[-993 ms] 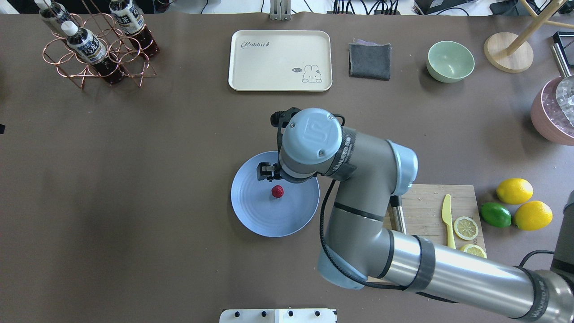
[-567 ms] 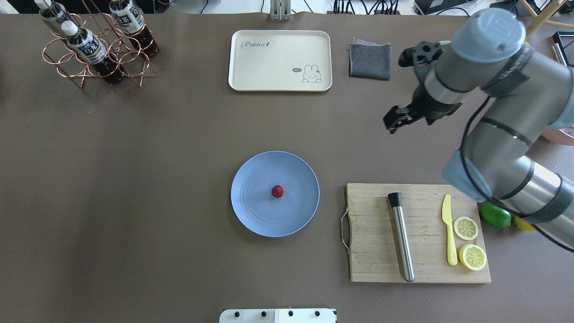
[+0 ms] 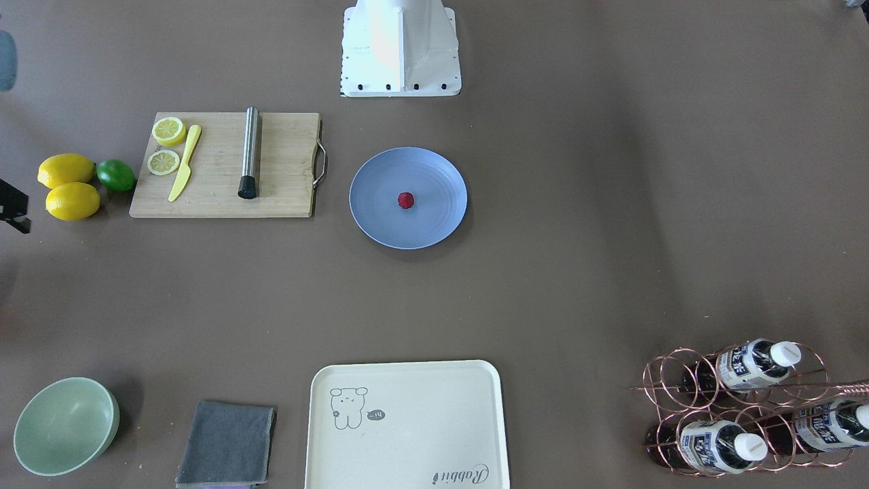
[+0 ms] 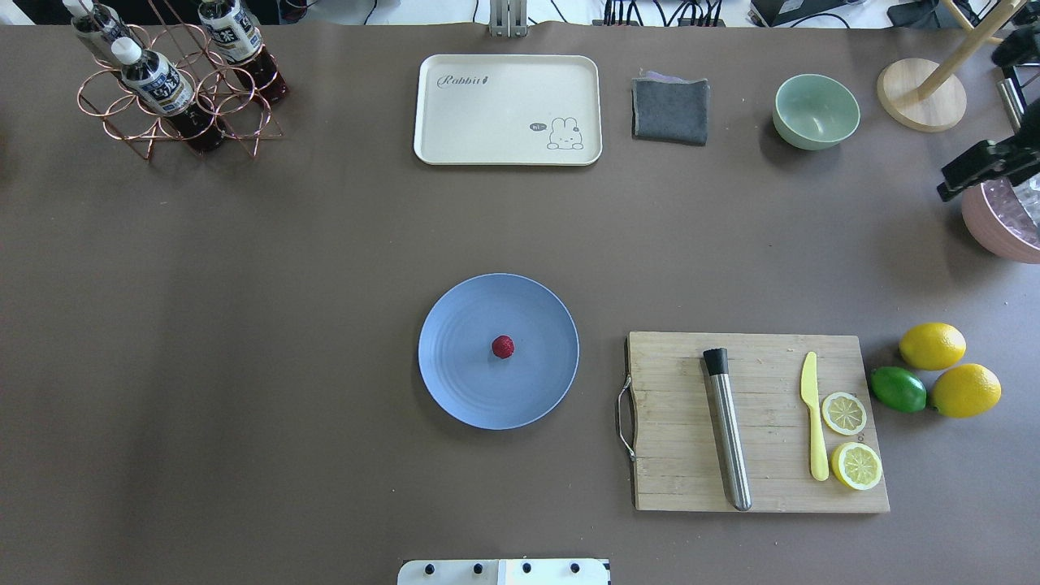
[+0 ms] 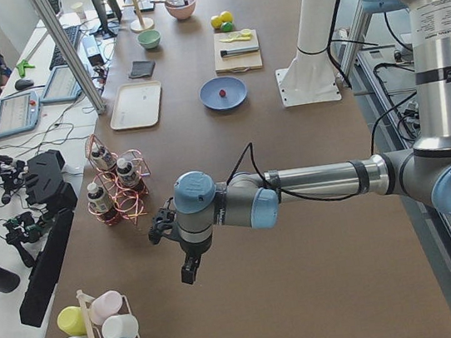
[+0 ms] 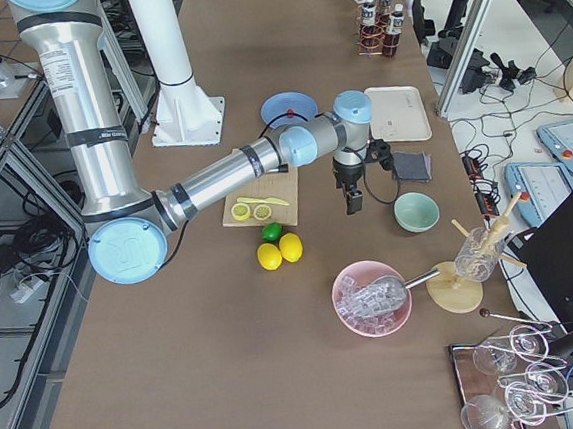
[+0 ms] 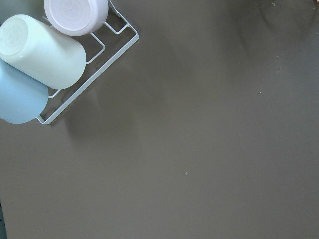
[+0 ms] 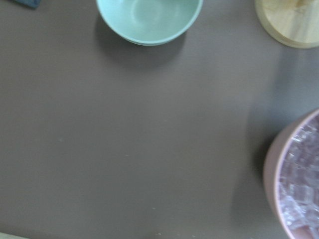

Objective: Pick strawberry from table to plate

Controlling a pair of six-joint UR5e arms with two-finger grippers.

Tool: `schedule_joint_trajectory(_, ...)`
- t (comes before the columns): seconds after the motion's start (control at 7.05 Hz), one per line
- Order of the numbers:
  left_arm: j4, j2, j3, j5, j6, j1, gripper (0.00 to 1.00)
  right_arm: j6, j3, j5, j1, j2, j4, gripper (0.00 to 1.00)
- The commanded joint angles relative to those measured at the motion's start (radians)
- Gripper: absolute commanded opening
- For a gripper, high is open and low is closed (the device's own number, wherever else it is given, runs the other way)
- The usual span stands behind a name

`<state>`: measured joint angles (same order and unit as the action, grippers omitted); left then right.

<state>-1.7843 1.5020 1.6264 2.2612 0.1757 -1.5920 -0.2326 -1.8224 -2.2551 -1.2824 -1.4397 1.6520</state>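
Strawberry point(image 4: 503, 347) sits at ctr of plate point(image 4: 455, 390), so placing looks done; can't tell if right hand point(image 4: 955, 185), by tabletop point(image 4: 244, 325) edge, or left hand point(image 5: 189, 273) is apart/together; next prob. just park arms, no regrasp.

strawberry point(image 5: 222, 94) lies on plate point(image 5: 236, 87)

The light was bright and even, and the table point(image 4: 244, 325) looked dull and flat. Shadows were soft; a thin one lay along the near edge of the plate point(image 4: 455, 398) in the overhead view. The white robot base point(image 3: 400, 47) glowed too bright in the front view. The right wrist view was blurry, the green bowl point(image 8: 149, 15) fuzzy; the left wrist view was sharp.
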Motion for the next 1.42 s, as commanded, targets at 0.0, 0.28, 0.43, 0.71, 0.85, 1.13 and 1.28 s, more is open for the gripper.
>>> schedule_joint_trajectory(0.0,-0.003,0.001,0.001,0.006,0.001,0.000,0.98,0.199,0.114,-0.049,-0.183,-0.050,-0.001,1.00)
schedule_joint_trajectory(0.28,-0.003,0.007,0.000,0.006,-0.001,0.000,0.98,0.382,0.256,-0.070,-0.325,-0.053,-0.006,1.00)
schedule_joint_trajectory(0.43,-0.003,0.007,0.000,0.006,-0.001,0.001,0.98,0.406,0.276,-0.072,-0.366,-0.054,-0.006,1.00)
schedule_joint_trajectory(0.71,-0.006,0.001,0.012,0.006,-0.007,0.000,0.98,0.407,0.276,-0.075,-0.411,-0.077,-0.006,1.00)
schedule_joint_trajectory(0.85,-0.006,0.006,0.016,0.008,-0.022,0.006,0.98,0.417,0.278,-0.072,-0.414,-0.085,-0.008,1.00)
schedule_joint_trajectory(1.13,0.002,0.006,0.052,0.035,-0.123,0.030,0.98,0.418,0.278,-0.072,-0.416,-0.094,-0.011,1.00)
schedule_joint_trajectory(1.28,0.002,0.006,0.050,0.067,-0.152,0.037,0.98,0.417,0.278,-0.070,-0.416,-0.094,-0.011,1.00)
